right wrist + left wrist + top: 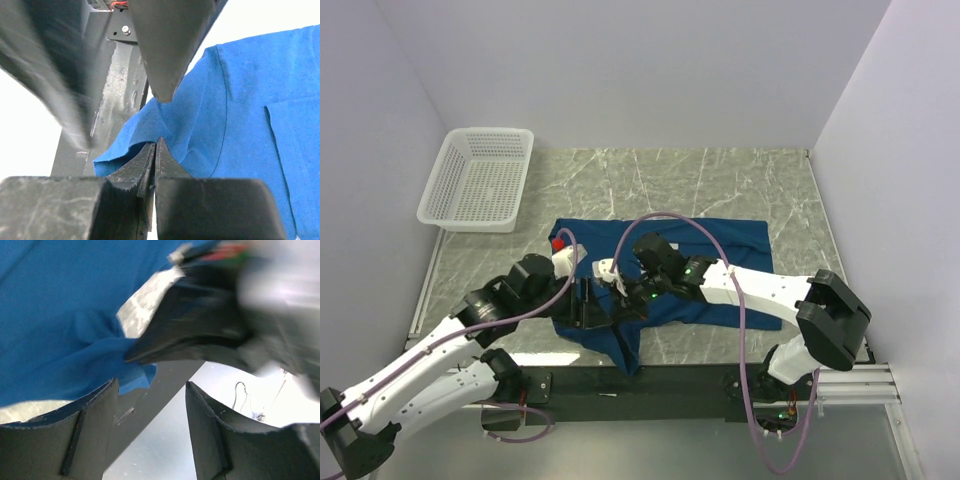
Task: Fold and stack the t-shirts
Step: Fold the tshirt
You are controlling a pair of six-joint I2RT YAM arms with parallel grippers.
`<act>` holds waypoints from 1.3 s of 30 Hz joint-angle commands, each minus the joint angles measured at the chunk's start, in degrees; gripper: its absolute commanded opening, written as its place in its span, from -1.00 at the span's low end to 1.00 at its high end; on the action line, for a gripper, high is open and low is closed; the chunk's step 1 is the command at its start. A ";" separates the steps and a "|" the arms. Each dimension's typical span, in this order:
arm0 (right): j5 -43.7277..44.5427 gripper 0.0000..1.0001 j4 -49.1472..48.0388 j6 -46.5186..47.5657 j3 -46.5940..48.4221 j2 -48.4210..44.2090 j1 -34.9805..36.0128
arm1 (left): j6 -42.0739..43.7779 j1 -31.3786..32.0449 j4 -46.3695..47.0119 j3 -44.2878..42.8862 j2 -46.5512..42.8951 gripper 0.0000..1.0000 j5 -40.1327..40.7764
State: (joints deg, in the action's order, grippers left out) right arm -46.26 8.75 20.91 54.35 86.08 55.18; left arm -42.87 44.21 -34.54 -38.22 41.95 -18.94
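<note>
Evidently the table (720, 180) carries the t-shirt (750, 245) rumpled under both grippers, with a fold hanging down at its near edge. The right gripper (156, 145) pinches that edge between pressed-together jaws, probably to lift it. Just beside it, the left gripper (151, 385) hangs spread and holds nothing, placed to take fabric.

Left gripper (588, 306) and right gripper (621, 290) meet, seemingly on t-shirt (720, 240)

At the far left corner of the table (720, 180), a white plastic mesh basket (480, 180), upright, open side up, right at the left edge. Table top of grey-green marble pattern with white veins. Along the near edge, a black base plate (660, 378). Behind and at both sides, pale lilac walls (620, 70).
</note>
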 commanded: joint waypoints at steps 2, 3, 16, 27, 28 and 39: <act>-3.75 -0.98 1.61 1.86 3.05 1.02 -0.51 | 9.03 0.44 -1.14 -4.58 -2.84 0.23 -0.92; -4.53 -0.97 2.05 3.25 3.13 0.93 -0.51 | 9.99 0.44 -1.57 -4.76 -3.37 0.22 0.03; 0.29 0.11 20.86 24.53 1.99 -3.81 16.10 | 3.15 0.44 -5.35 -7.92 -25.43 0.25 13.58; 10.30 -0.07 11.83 14.44 4.09 3.55 23.02 | 2.19 0.44 -7.73 -9.33 -25.60 0.27 15.24; 13.53 -0.08 10.86 11.38 4.62 5.91 23.65 | 1.83 0.44 -8.17 -9.94 -26.13 0.27 16.47; 29.03 -0.01 2.32 6.16 3.92 10.07 28.31 | -2.74 0.44 -9.22 -7.66 -33.34 0.30 17.89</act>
State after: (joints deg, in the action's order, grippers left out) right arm -22.33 15.49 28.49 57.74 96.77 82.02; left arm -43.83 44.77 -44.42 -46.24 8.88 -1.61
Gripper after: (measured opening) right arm 0.489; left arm 0.648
